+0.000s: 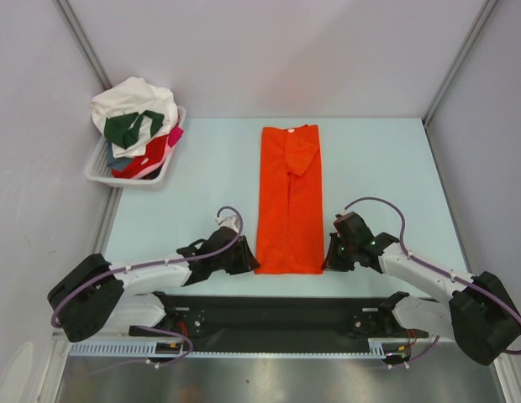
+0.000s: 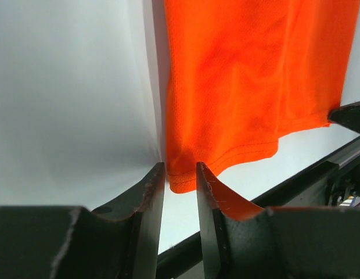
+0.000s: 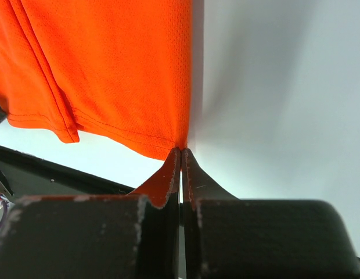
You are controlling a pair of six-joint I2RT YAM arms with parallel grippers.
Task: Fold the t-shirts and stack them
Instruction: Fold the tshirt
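The bright orange t-shirt [image 1: 290,201] lies on the table as a long narrow strip, collar end far, hem near. My left gripper [image 1: 250,262] is at its near left corner. In the left wrist view the jaws [image 2: 180,165] stand a little apart, with the shirt's [image 2: 249,75] hem corner at their tips. My right gripper [image 1: 328,259] is at the near right corner. In the right wrist view its jaws [image 3: 181,150] are closed, pinching the hem corner of the shirt [image 3: 110,64]. White [image 1: 130,96], dark green [image 1: 126,128], red [image 1: 143,161] and pink [image 1: 175,136] shirts are piled in the basket.
The white slatted basket [image 1: 130,180] stands at the far left corner of the pale blue table [image 1: 202,193]. A black rail [image 1: 277,306] runs along the near edge between the arm bases. Grey walls close in the back and both sides.
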